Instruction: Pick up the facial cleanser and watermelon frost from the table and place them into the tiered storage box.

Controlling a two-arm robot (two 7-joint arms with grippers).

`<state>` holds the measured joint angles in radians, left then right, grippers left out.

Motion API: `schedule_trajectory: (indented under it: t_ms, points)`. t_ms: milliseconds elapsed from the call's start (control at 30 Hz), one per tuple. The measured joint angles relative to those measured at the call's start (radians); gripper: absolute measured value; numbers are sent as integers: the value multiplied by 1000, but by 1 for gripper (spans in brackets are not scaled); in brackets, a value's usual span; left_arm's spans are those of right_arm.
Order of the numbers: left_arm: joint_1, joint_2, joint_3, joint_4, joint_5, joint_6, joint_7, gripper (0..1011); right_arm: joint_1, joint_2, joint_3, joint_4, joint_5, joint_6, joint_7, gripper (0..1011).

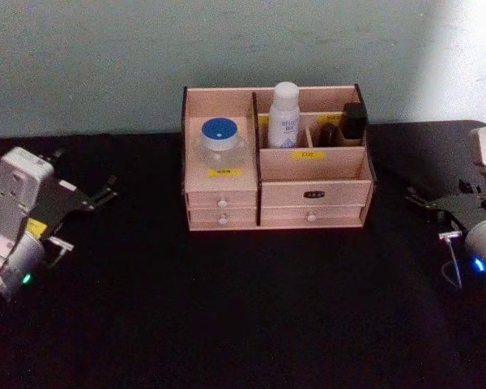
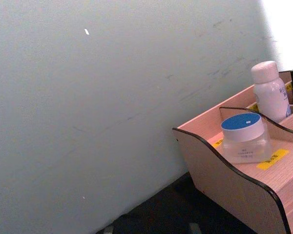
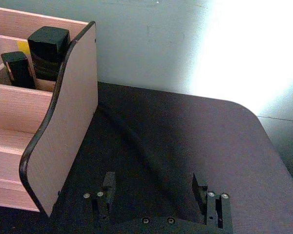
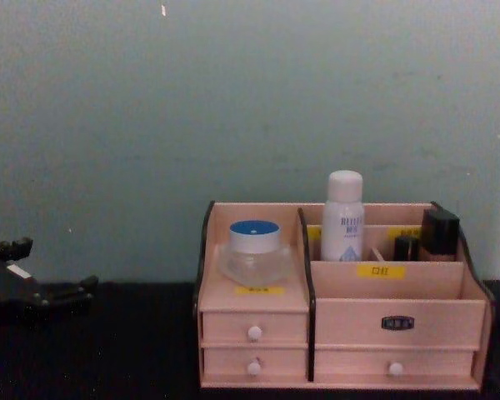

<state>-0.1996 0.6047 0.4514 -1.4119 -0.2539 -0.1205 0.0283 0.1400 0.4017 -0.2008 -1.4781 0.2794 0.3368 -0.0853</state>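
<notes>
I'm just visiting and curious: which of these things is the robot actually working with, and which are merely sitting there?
Part of the job:
facial cleanser, standing in the box
watermelon frost, on the box's left shelf
tiered storage box

Just there:
two dark items in a back compartment
black table

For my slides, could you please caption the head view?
Facial cleanser and watermelon frost sit in the tiered storage box; both open grippers flank it.

You have one tall white cylindrical bottle (image 1: 285, 113), one squat clear blue-lidded jar (image 1: 220, 139), two dark upright containers (image 1: 354, 123), and one pale pink wooden organizer (image 1: 314, 194) with three white-knobbed drawers (image 1: 222, 199).
</notes>
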Motion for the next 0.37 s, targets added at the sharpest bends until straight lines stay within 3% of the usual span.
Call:
schedule_trajectory:
  t_ms: [367]
  points:
    - [0, 0, 0, 0, 0, 0, 0, 1001, 0, 0, 0, 0, 0, 0, 0, 1003]
